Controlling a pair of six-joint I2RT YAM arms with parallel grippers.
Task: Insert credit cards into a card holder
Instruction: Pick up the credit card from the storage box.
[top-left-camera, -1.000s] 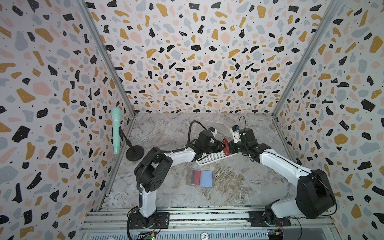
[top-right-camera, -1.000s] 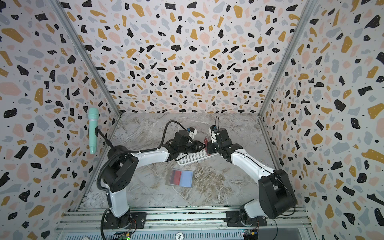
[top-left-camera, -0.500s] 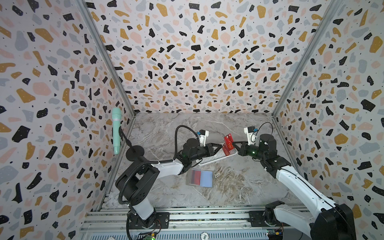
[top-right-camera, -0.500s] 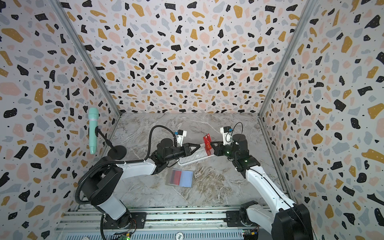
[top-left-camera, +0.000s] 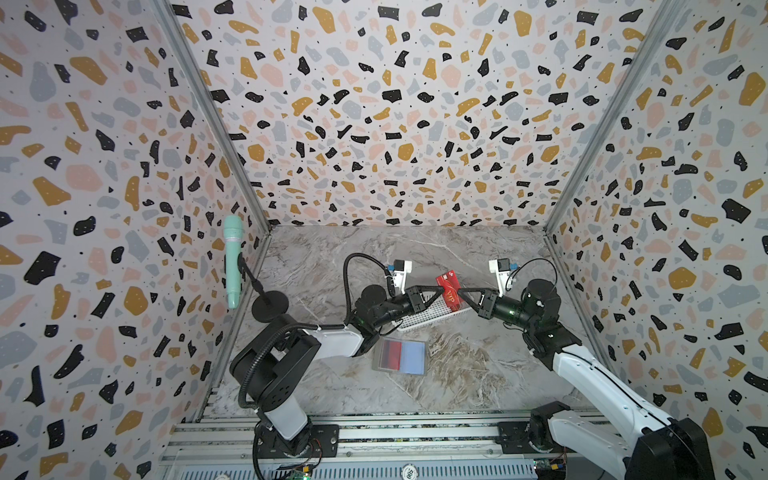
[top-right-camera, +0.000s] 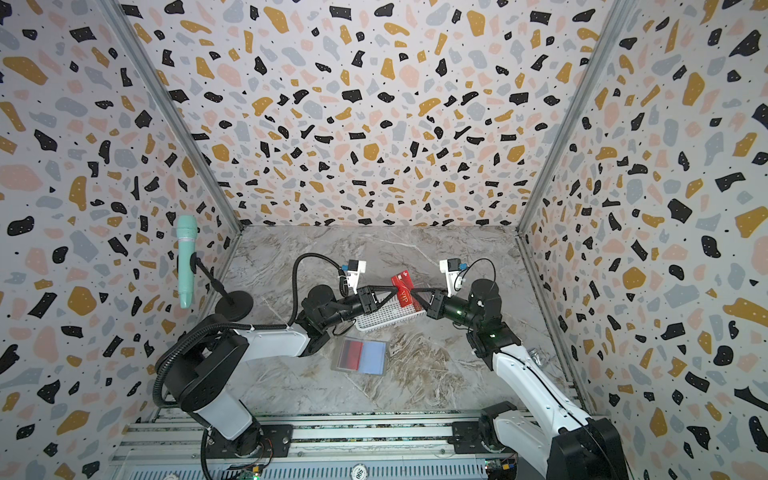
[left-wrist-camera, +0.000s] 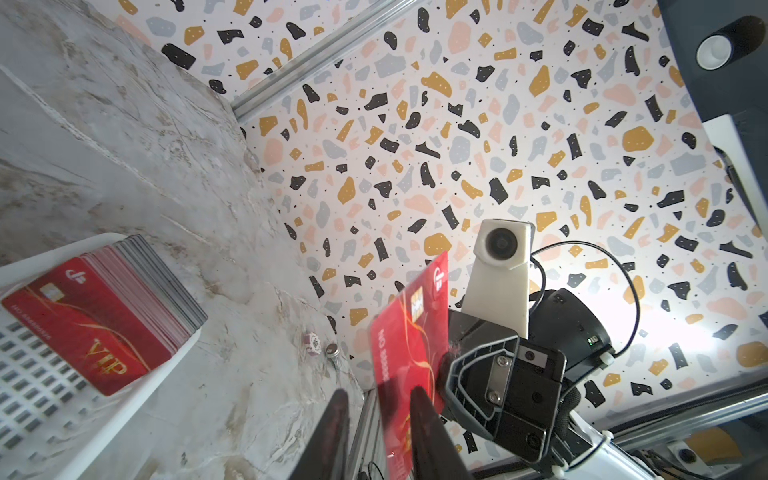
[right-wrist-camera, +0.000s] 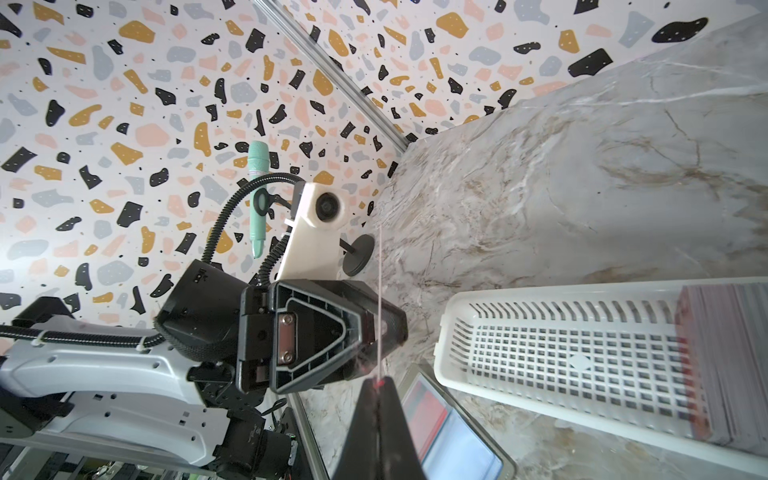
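A: Largest first. What carries everything?
B: The marble-patterned table (top-left-camera: 457, 253), walled in by speckled panels. The left arm (top-left-camera: 332, 340) and right arm (top-left-camera: 590, 374) reach in from the near rail, and their tips meet above the middle of the table.

A: Next in size?
B: A white perforated basket (top-left-camera: 419, 318) lies slantwise on the table, under the two wrists. A mint-green microphone (top-left-camera: 232, 257) sits on its stand by the left wall, well apart.

A: And the card holder?
B: The card holder (top-left-camera: 401, 356) lies open and flat on the table, just on the rail side of the basket. One half shows red behind its sleeve, the other light blue.

A: The credit cards?
B: A stack of credit cards (left-wrist-camera: 99, 324) fills one end of the basket, with gold "VIP" lettering on top. One single card (left-wrist-camera: 409, 340) is in the air above the basket, roughly upright.

A: Who has it?
B: The right end effector (right-wrist-camera: 377, 384) is clamped fully shut on one edge. The left end effector (left-wrist-camera: 377, 395) stands partly open, with its fingers on either side of another edge. A gap shows beside one finger.
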